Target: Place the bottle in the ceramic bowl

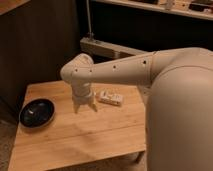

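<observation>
My claw [84,106] points down over centre of wooden surface [100,140], jaws apart, gripping nothing. Bottle [110,97] lies flat just beside it at 2 o'clock. Ceramic bowl [36,112] sits at 9 o'clock, near surface edge.

Small whitish-cream bottle [110,97]: lies flat on its side on the wooden tabletop [75,142], long axis running roughly left to right, right end a little lower in view, faint dark marks on its face. Rests near the table's far edge, just right of the gripper [84,107], which points down over the wood. Ceramic bowl [36,112]: round, shallow, glossy black, dark inside with a faint sheen. Stands upright by the table's left edge, well apart from the bottle, with the gripper between the two.
</observation>
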